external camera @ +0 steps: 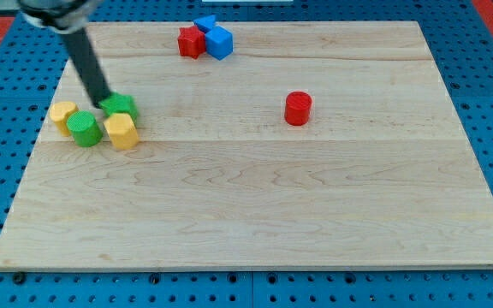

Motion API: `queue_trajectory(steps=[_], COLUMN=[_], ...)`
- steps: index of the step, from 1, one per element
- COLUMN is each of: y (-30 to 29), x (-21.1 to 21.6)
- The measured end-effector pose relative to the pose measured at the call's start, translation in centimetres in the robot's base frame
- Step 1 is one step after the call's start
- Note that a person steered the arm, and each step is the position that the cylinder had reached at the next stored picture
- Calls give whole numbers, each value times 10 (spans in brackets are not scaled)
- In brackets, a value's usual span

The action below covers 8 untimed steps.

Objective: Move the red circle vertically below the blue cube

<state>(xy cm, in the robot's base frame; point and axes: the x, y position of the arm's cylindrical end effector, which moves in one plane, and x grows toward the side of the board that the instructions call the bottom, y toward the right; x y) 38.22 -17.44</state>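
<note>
The red circle [298, 109] stands alone on the wooden board, right of centre. The blue cube [219, 42] sits near the view's top, touching a red star-shaped block [192, 41] on its left and another blue block [204, 23] behind it. The red circle lies below and to the right of the blue cube. My tip [103, 103] is at the view's left, far from the red circle, touching or nearly touching a green block [121, 107].
A cluster lies at the view's left: a yellow block [62, 115], a green cylinder [84, 129], a yellow block [121, 132] and the green block by my tip. The board's edge [246, 265] meets blue pegboard all round.
</note>
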Motion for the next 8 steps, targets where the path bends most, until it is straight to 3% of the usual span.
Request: queue_trajectory(steps=[1, 2, 4, 5, 7, 8], y=[114, 78, 252, 275, 155, 189], x=[1, -17, -45, -5, 15, 69])
